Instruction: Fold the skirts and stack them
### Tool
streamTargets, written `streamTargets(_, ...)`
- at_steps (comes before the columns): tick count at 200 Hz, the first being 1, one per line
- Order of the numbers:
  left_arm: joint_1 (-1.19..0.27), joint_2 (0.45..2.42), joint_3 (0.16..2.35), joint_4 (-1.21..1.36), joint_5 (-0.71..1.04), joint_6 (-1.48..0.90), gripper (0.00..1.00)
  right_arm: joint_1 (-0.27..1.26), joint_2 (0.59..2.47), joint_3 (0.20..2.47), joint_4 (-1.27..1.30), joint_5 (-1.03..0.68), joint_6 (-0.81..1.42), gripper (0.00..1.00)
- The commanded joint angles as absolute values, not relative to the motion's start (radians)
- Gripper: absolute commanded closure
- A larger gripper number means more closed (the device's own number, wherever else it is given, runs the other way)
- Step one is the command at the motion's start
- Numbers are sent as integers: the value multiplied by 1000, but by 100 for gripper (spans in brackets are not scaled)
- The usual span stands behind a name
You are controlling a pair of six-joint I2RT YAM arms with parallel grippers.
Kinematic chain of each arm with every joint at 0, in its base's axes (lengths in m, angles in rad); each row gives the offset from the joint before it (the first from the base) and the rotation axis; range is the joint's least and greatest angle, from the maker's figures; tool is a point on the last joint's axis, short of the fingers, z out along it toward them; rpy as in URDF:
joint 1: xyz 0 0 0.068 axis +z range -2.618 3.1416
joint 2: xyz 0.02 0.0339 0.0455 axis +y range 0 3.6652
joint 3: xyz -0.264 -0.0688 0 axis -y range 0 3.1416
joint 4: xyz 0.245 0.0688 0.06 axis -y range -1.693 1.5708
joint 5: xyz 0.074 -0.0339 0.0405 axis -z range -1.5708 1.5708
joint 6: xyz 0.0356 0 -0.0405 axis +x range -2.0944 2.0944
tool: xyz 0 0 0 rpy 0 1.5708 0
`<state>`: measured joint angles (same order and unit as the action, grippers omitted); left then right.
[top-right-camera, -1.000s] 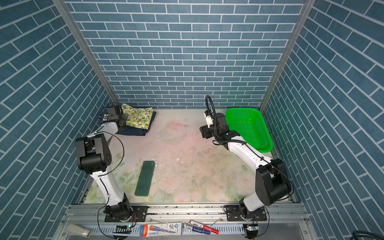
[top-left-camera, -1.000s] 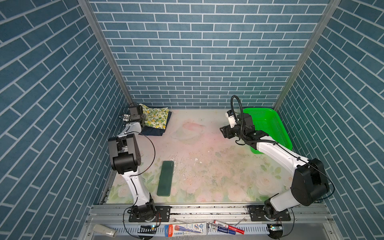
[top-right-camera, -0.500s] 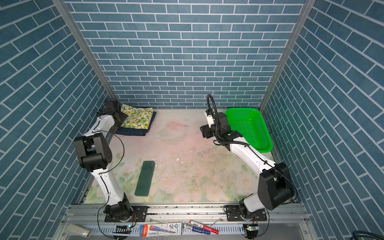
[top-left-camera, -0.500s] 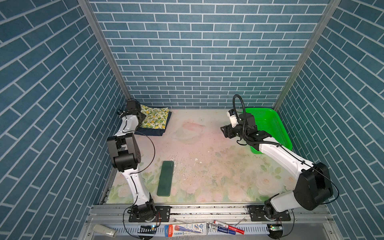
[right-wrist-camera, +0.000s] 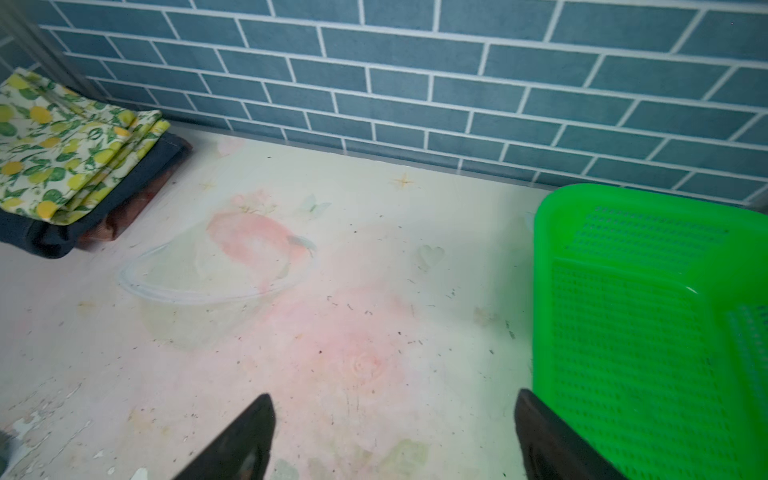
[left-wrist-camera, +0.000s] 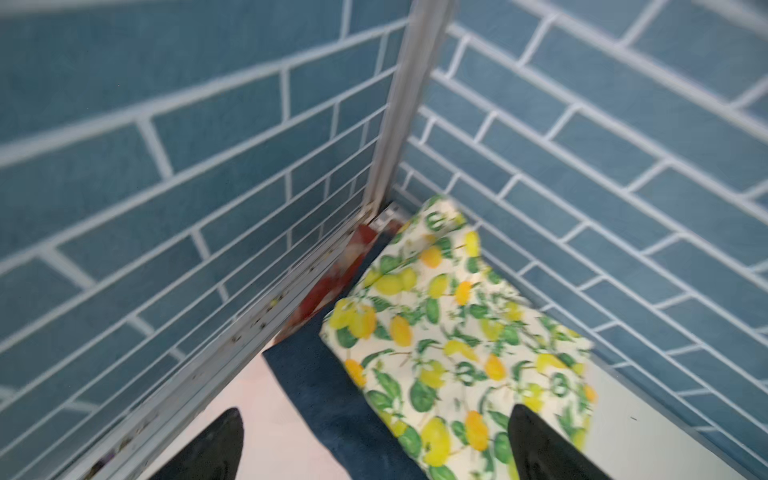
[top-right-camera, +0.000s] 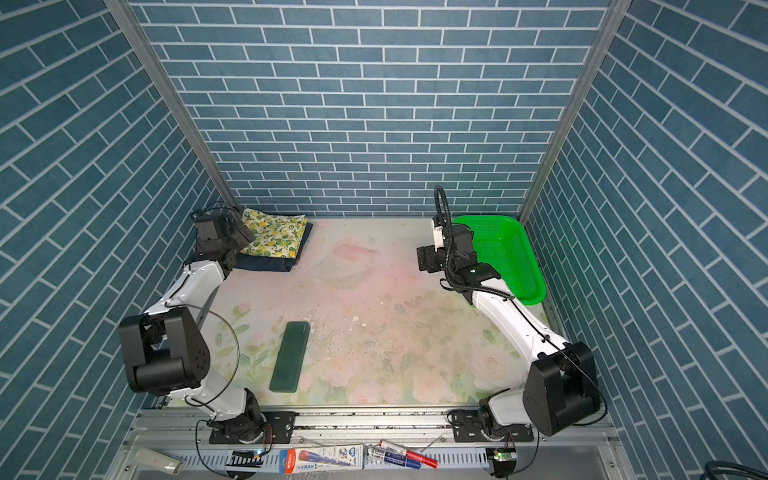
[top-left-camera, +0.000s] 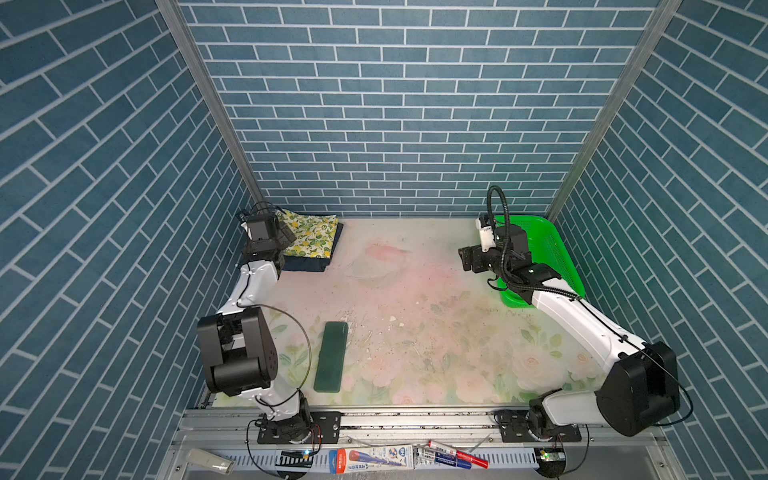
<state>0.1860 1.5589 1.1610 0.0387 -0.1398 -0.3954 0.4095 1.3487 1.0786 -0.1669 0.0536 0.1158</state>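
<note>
The 3 stacked skirts (top-left-camera: 311,243) lay just below the left gripper (left-wrist-camera: 376,415), far from the right gripper (right-wrist-camera: 394,397), both spread empty.

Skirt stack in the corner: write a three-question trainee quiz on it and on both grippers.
1. True or false: the lemon-print skirt lies on top of the stack.
2. What lies directly under it? A) the denim skirt B) a towel C) a jacket
3. Fill in: the left gripper and the right gripper both stand ____, holding nothing.
Key: 1 true; 2 A; 3 open.
</note>
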Motion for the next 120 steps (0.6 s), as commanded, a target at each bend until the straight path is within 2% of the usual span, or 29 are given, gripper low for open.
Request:
streamTargets(1,148,1456,1072,216,-15,-246,0,369,1261,970,-78,114,131,3)
streamTargets(40,110,1209,825,235,32,-167,0,254,1212,796,99,188,137,2)
streamTargets(69,94,1088,717,147,-21,-137,1,183,1172,649,236,285,120,2)
streamTargets(96,82,1101,612,215,-82,-117,0,109,1152,520,354,293,97,2)
streamTargets(120,57,1205,543,325,-141,-50,0,48,1182,436,463,254,98,2)
